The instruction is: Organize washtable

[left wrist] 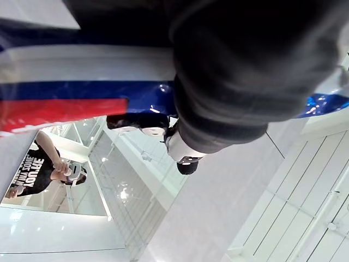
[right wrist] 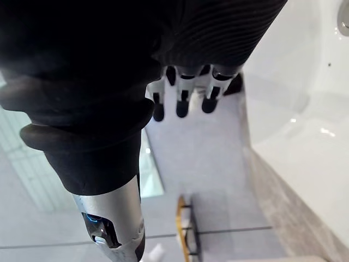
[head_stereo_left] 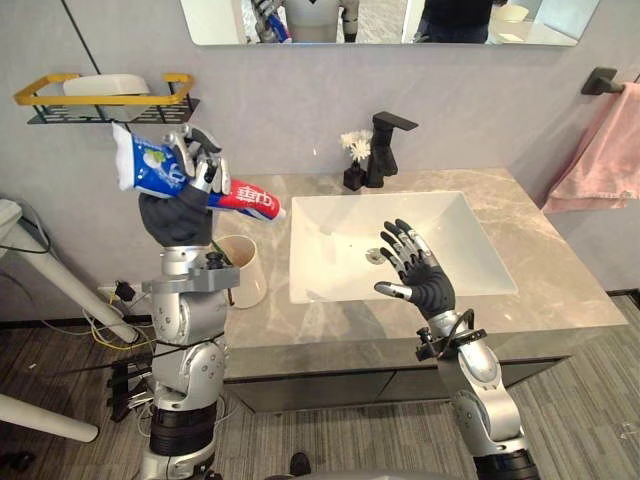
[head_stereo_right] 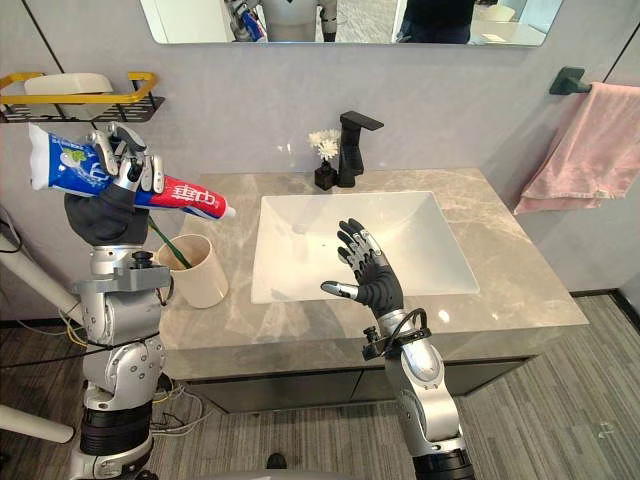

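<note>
My left hand (head_stereo_left: 196,160) is raised at the left, shut on a blue, white and red toothpaste tube (head_stereo_left: 160,172) held level, its cap end (head_stereo_right: 222,210) pointing toward the sink. The same tube (left wrist: 82,90) runs across the left wrist view. Below it a cream cup (head_stereo_left: 242,268) with a green-handled item inside stands on the marble counter (head_stereo_left: 520,210). My right hand (head_stereo_left: 420,268) hovers open over the front of the white sink basin (head_stereo_left: 470,230), fingers (right wrist: 182,101) spread, holding nothing.
A yellow-rimmed wall shelf (head_stereo_left: 105,98) with a white box hangs above my left hand. A black faucet (head_stereo_left: 385,145) and a small black vase of white flowers (head_stereo_left: 355,160) stand behind the basin. A pink towel (head_stereo_left: 605,150) hangs at right. A person is reflected in the mirror (left wrist: 41,166).
</note>
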